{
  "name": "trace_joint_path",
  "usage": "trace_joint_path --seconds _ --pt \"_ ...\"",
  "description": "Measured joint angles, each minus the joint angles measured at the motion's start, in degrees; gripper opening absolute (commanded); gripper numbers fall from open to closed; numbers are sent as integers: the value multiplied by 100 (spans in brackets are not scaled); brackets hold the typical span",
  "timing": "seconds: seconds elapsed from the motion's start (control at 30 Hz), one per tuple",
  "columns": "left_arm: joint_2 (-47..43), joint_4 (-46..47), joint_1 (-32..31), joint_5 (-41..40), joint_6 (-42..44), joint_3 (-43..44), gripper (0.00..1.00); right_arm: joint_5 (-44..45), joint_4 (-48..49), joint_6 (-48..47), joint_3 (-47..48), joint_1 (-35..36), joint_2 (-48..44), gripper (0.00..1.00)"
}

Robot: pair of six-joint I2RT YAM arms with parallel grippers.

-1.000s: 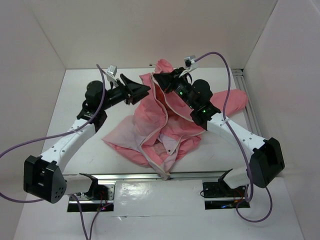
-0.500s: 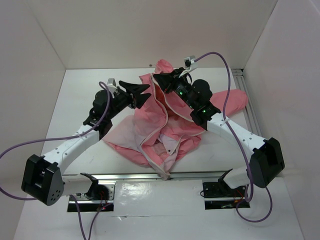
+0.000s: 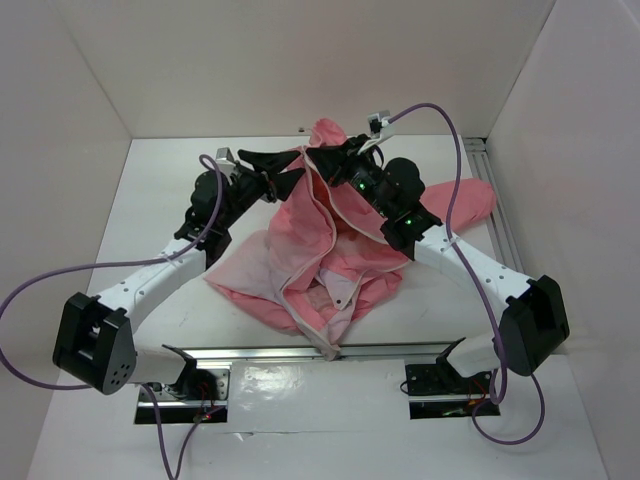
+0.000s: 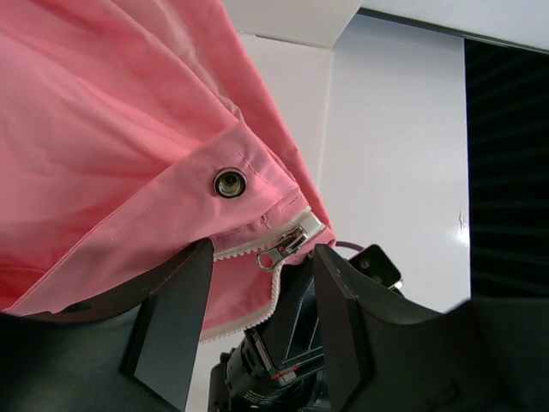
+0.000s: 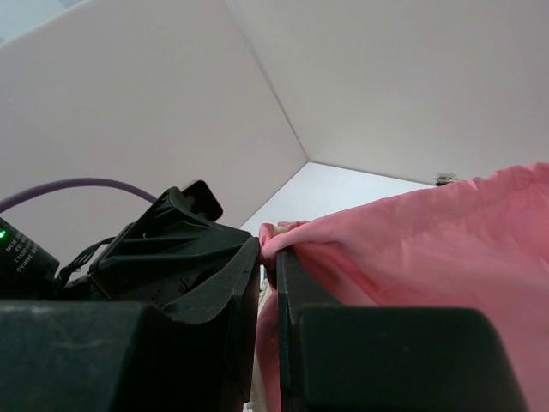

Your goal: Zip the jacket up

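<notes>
Toward the far middle of the white table (image 3: 150, 210), the crumpled salmon-pink fabric jacket (image 3: 340, 270) lies in a heap. Its upper edge is held up by the right gripper (image 5: 269, 252), whose fingers are pinched together on a fold of pink cloth. The left gripper (image 4: 262, 257) stands apart, its jaws on either side of the small silver zipper slider (image 4: 288, 243), which sits below a round metal snap (image 4: 229, 182); they touch neither.

The likely risk is that closing off-centre catches toothed tape or loose cloth instead of the pull, and dragging then bunches fabric or slips the right grip. Whether the zipper halves are joined, I cannot tell.

Room is tight between the two wrists, while bare table shows left of the jacket.
</notes>
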Motion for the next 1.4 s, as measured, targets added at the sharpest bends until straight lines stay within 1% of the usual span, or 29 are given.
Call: trace_joint_path --seconds 0.17,0.4,0.5,0.57,0.6,0.73,0.83,0.93,1.1,1.4 --pt "81 116 -35 0 -107 0 63 2 -48 0 2 0 0 0" --pt "85 492 -35 0 -260 0 58 2 -105 0 44 0 0 0" --pt "85 511 -35 2 -304 0 56 9 -127 0 66 0 0 0" --pt "85 511 -35 2 -310 0 56 13 -131 -2 66 0 0 0" --pt "87 509 -35 2 -310 0 53 15 -138 0 66 0 0 0" --pt "87 507 -35 2 -308 0 52 20 -142 -2 79 0 0 0" --pt "87 507 -35 2 -313 0 48 17 -170 -2 109 0 0 0" --pt "87 492 -35 -2 -304 -2 47 15 -177 -2 109 0 0 0" --pt "85 446 -35 -4 -286 -2 39 17 -177 -2 109 0 0 0" --pt "85 413 -35 -9 -295 -2 38 13 -229 -2 153 0 0 0"
